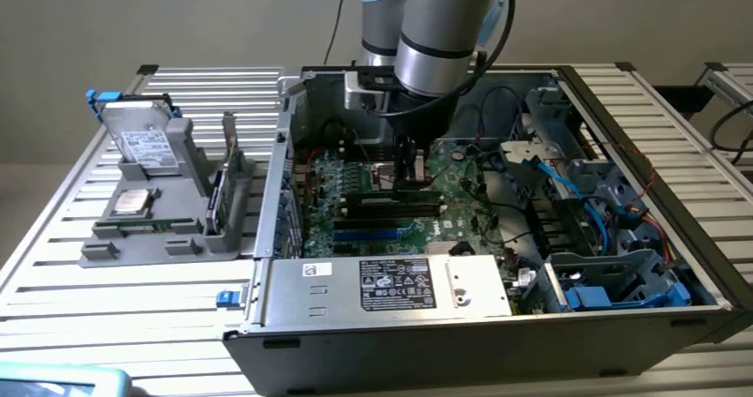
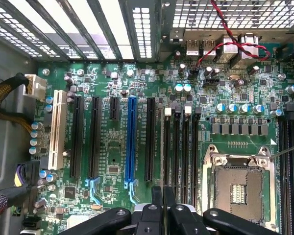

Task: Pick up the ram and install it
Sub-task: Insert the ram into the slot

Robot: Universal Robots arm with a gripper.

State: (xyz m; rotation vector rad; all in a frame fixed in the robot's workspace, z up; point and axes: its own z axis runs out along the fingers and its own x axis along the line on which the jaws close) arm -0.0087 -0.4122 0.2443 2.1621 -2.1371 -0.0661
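Note:
My gripper [image 1: 406,178] reaches down into the open computer case [image 1: 659,238], just above the green motherboard [image 1: 465,172]. In the wrist view its two fingertips [image 2: 157,195] stand pressed close together, so the gripper [image 2: 162,195] is shut. They sit at the near end of a bank of black memory slots [image 2: 181,147] beside the CPU socket [image 2: 237,188]. No green stick shows between the fingers, and the ram is hidden from me. In the exterior view the gripper hangs over the black slots [image 1: 389,205].
Long black expansion slots [image 2: 95,137] and a blue one [image 2: 131,139] lie beside the memory slots. The power supply [image 1: 394,287] closes the case's near side, and cables and drive cages [image 1: 588,238] crowd the exterior view's right. A grey fixture [image 1: 165,229] holding a drive stands outside at the exterior view's left.

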